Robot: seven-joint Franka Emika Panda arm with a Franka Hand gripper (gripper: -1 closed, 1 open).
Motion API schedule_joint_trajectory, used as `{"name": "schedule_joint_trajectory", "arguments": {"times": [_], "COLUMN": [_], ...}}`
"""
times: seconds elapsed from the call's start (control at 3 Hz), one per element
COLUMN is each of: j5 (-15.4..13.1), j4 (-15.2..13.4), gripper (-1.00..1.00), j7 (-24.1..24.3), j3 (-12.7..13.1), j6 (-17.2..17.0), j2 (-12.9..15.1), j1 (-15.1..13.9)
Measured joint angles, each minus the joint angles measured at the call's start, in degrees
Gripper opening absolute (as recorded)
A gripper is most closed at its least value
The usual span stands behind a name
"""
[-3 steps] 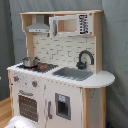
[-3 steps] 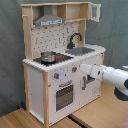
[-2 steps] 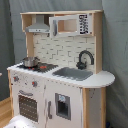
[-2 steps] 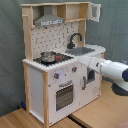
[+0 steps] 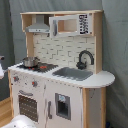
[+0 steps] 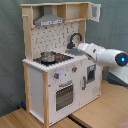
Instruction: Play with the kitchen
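Observation:
The kitchen [image 5: 60,95] is a white and light-wood toy, seen in both exterior views, kitchen [image 6: 40,80]. A small metal pot [image 5: 30,61] stands on the red-ringed hob [image 5: 44,66], and a grey sink [image 5: 75,73] with a black faucet [image 5: 85,59] lies beside it. The oven door [image 6: 64,95] is closed. In the second exterior view my white arm [image 6: 105,55] reaches in from the second exterior view's right. Its gripper end [image 6: 79,48] lines up with the faucet [image 6: 75,39] and the sink side of the counter. How far it stands from them I cannot tell.
A grey curtain hangs behind the kitchen. A wooden floor [image 6: 95,117] runs in front of it. A blurred white shape [image 5: 17,122] sits at the bottom left of the first exterior view. The top shelf holds a hood [image 5: 39,25] and a microwave [image 5: 70,24].
In the second exterior view the arm has risen almost straight, from in front of the kitchen's upper front up to counter height. The kitchen and the pot have not moved.

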Motion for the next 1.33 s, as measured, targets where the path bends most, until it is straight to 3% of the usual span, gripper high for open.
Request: {"name": "schedule_joint_trajectory", "arguments": {"times": [0.33,0.67,1.33], "j5": [4.36,7.53,12.22], "j4": [0.71,3.21,11.18], "gripper": [1.00,1.00,1.00], "j7": [0.95,2.53,6.06], "j3": [-2.87,-4.28,-4.08], "j6": [-3.08,-5.92,-10.19], "j2": [0.16,1.40,6.26], "j1": [-2.60,-5.71,-12.78]}}
